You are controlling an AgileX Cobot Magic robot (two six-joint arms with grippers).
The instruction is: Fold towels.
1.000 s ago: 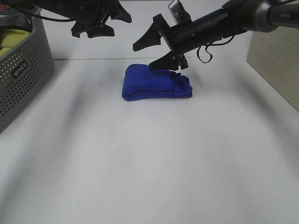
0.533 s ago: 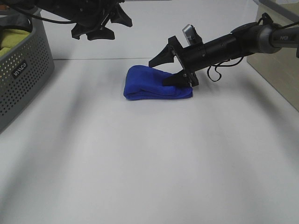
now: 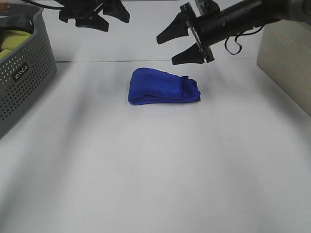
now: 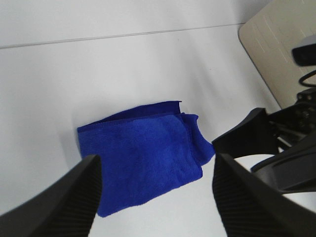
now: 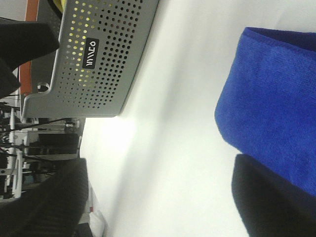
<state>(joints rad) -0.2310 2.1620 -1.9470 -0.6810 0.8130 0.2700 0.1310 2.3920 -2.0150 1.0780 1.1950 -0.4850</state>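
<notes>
A folded blue towel (image 3: 163, 87) lies on the white table (image 3: 155, 170), toward the back. It also shows in the left wrist view (image 4: 143, 153) and in the right wrist view (image 5: 271, 98). My right gripper (image 3: 165, 50) is open and empty, hanging above and behind the towel's right end, not touching it. My left gripper (image 3: 95, 18) is open and empty, high at the back left, well above and left of the towel. In the left wrist view its fingers (image 4: 64, 202) frame the towel from above.
A grey perforated basket (image 3: 24, 73) stands at the left edge with a yellow-green cloth (image 3: 10, 40) inside; it also shows in the right wrist view (image 5: 98, 54). A beige box (image 3: 286, 58) stands at the right edge. White wall behind the table.
My right gripper lifted off the towel's right end and pulled up and back, still open. My left gripper moved a little up and to the left. The towel stayed put.
</notes>
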